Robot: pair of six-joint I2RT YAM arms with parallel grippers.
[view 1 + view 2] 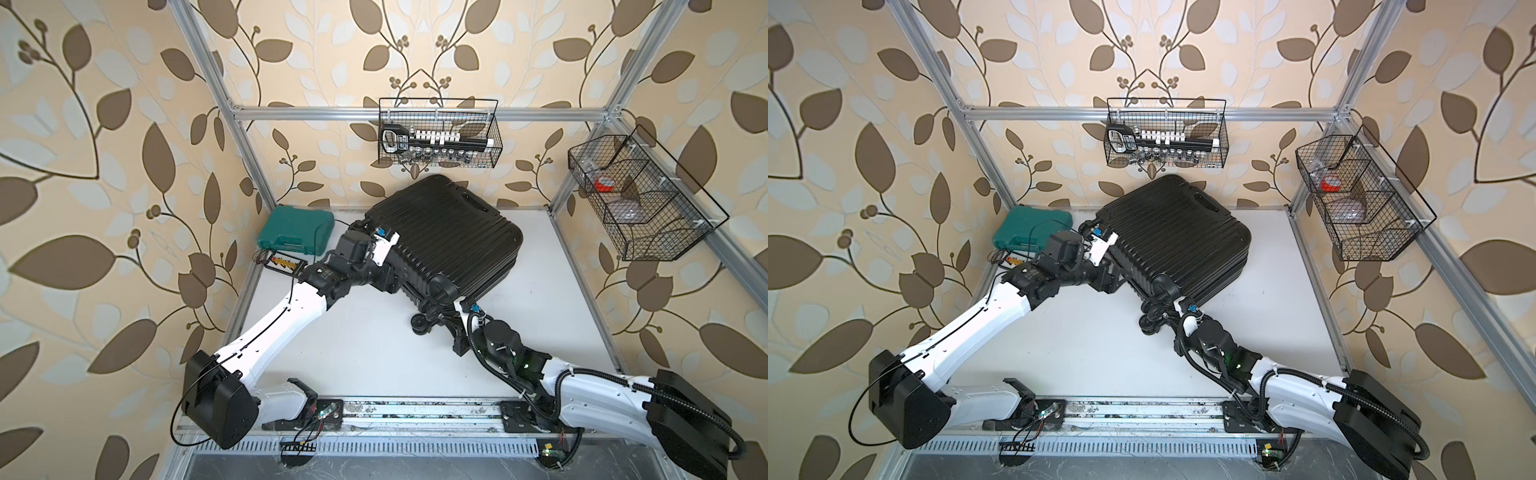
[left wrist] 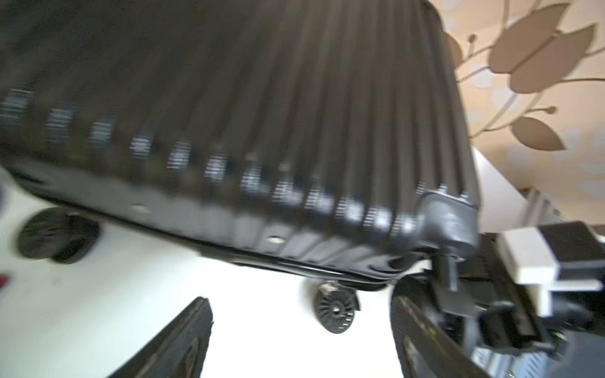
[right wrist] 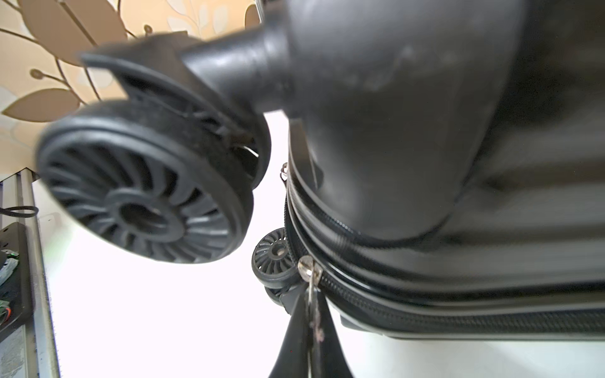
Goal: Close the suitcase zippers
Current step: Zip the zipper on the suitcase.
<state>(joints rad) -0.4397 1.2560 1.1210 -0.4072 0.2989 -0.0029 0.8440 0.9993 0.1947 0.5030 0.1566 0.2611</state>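
White tabletop (image 1: 365,357) carried the suitcase (image 1: 449,241) on its broad side, toward the back wall. I logged the left gripper (image 2: 301,340) spread wide and empty, just beside the ribbed shell. I logged the right gripper (image 3: 309,304) pinched onto a zipper pull (image 3: 307,264) on the zippers (image 3: 425,311), at a wheeled corner.

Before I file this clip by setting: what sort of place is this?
Likely a robot test cell, not a home: an aluminium frame backed by leaf wallpaper, a wire basket hung on it, a white table.
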